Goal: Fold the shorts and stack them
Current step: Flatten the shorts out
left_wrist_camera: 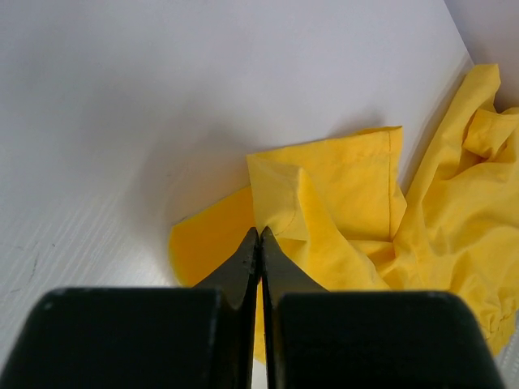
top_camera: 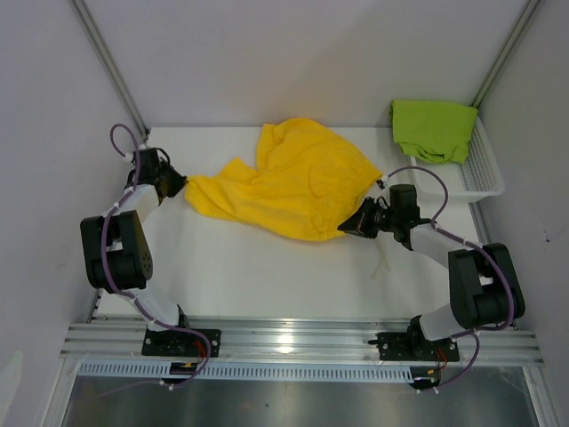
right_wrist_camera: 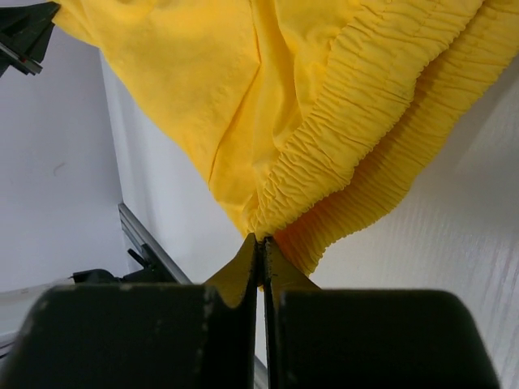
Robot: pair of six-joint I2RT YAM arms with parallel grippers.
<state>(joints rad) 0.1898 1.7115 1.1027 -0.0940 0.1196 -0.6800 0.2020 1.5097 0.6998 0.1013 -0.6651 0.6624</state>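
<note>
White tabletop (top_camera: 267, 276) bore the yellow shorts (top_camera: 284, 187); left gripper (top_camera: 180, 185) and right gripper (top_camera: 347, 228) each pinched tight on an edge. Thin bites risked slipping under stretch.

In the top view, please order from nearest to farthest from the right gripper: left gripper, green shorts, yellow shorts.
1. yellow shorts, waistband clamped in the jaws of the right gripper.
2. green shorts, in the basket at back right.
3. left gripper, at the far left.
</note>
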